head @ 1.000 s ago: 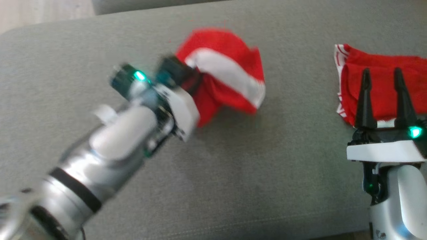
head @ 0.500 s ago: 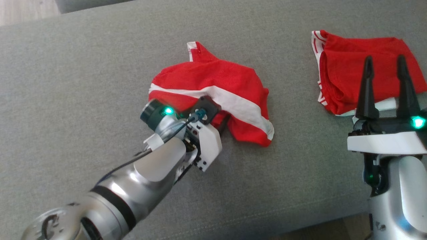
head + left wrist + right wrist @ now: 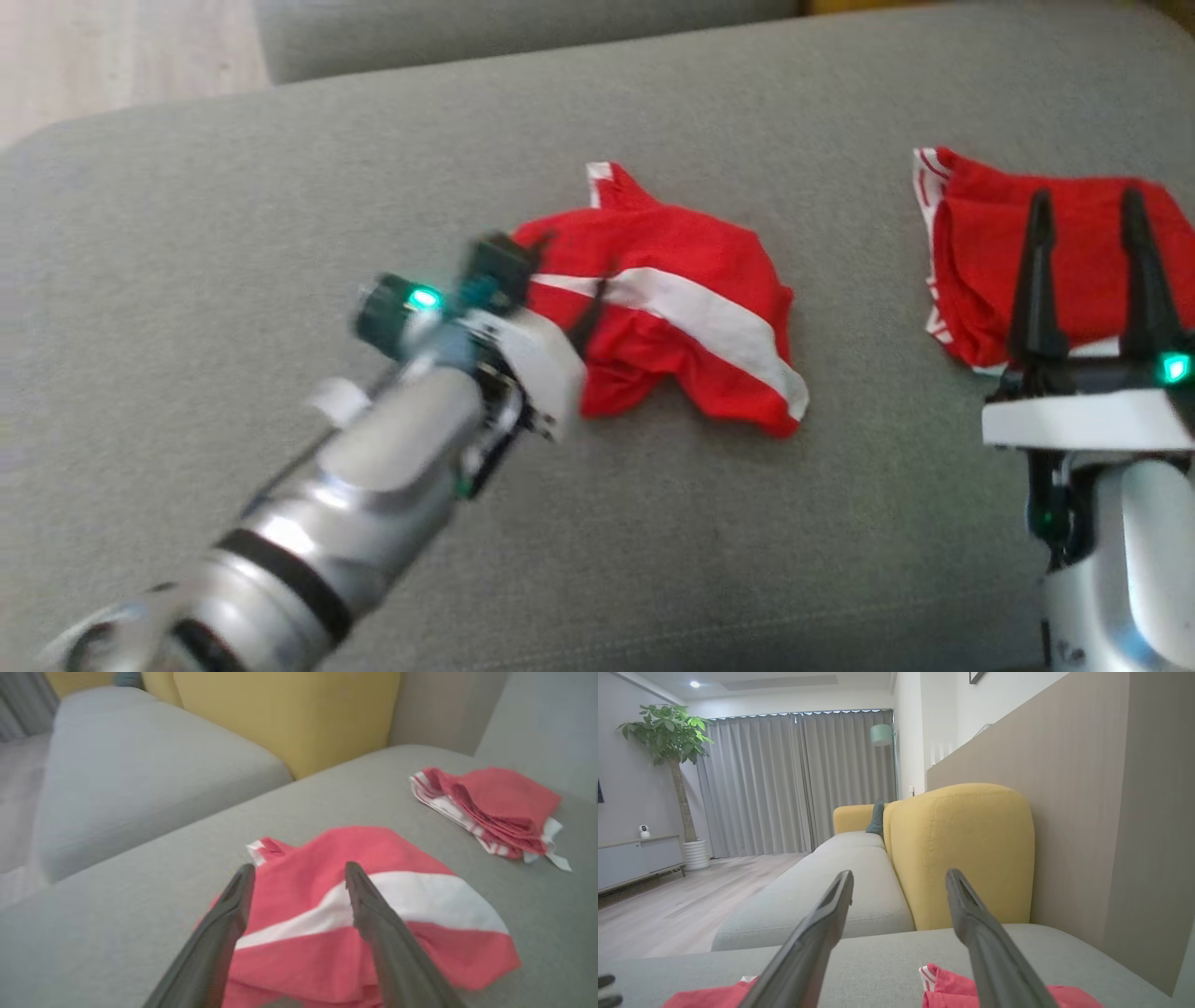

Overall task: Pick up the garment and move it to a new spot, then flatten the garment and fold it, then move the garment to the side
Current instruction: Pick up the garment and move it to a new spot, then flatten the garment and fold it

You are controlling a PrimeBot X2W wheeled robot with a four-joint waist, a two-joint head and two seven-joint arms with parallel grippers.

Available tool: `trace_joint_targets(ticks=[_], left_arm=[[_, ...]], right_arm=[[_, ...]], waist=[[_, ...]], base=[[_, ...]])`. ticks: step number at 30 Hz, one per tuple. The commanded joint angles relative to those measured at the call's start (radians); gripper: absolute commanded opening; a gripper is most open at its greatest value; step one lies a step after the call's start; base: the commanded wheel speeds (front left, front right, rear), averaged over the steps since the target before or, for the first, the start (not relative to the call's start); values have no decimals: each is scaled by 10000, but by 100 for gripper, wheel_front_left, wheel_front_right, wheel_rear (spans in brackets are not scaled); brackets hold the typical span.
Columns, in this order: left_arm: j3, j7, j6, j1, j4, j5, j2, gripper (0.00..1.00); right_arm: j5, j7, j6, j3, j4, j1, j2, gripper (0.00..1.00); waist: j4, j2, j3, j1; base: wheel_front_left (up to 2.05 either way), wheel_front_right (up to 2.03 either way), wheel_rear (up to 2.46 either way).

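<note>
Hovering low over the crumpled garment [image 3: 681, 289], the left end effector [image 3: 298, 872] has its two fingers spread apart with nothing clamped between them. The red cloth with its white band lies under and beyond the tips. That garment sits in the middle of the head view on the grey sofa [image 3: 280, 187], bunched, with one striped corner poking toward the top of the frame. I judge it is lying loose at its spot and waiting to be flattened. The open fingers, angled down along the cloth, have just let go of it and are drawing back. Motion blur around the wrist in the head view leaves it unclear whether a fingertip touches the fabric.

At the lower right, the right end effector [image 3: 1086, 201] also stands apart and empty, fingers pointing up the frame in front of a second red garment [image 3: 980, 243], folded at the right edge. It looks parked clear of the work.
</note>
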Motion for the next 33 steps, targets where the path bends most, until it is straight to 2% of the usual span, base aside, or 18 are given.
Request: trace_joint_targets(ticks=[1, 5, 10, 13, 15, 16, 21, 28, 33], left_arm=[[577, -134, 160, -223, -394, -122, 500, 100], [1639, -201, 697, 219, -1564, -264, 1415, 100], [3598, -208, 1424, 1725, -3915, 45, 2472, 100], [4690, -210, 1713, 2994, -5161, 441, 2736, 100], [5470, -210, 1853, 3908, -5851, 695, 2688, 100], [6230, -210, 1867, 4770, -6442, 995, 2494, 100], [7772, -211, 1506, 6225, -7208, 1870, 1744, 100], [8555, -211, 518, 6576, -7075, 2929, 1035, 100], [8929, -212, 12, 6642, -6836, 3365, 594, 100]], right_arm=[[-105, -56, -9, 195, -268, 15, -39, 100], [-95, -32, -9, 185, -186, 286, -39, 100], [19, -21, -9, 150, -96, 664, -39, 100], [78, -24, -9, 107, -57, 853, -39, 100], [150, -27, -9, 60, -47, 954, -39, 100], [206, -30, -9, 61, -39, 1040, -39, 100], [230, -35, -9, 157, -14, 1095, -39, 100], [385, 49, -9, 502, 239, 1177, -39, 100], [1196, 623, -9, 1342, 1217, 1376, -39, 100]], waist=[[300, 0, -267, 0], [653, 0, -556, 0], [1056, 0, -746, 0], [1218, 0, -807, 0], [1283, 0, -838, 0], [1323, 0, -844, 0], [1358, 0, -810, 0], [1398, 0, -771, 0], [1469, 0, -581, 0]], base=[[0, 0, 0], [0, 0, 0], [0, 0, 0], [0, 0, 0], [0, 0, 0], [0, 0, 0], [0, 0, 0], [0, 0, 0], [0, 0, 0]])
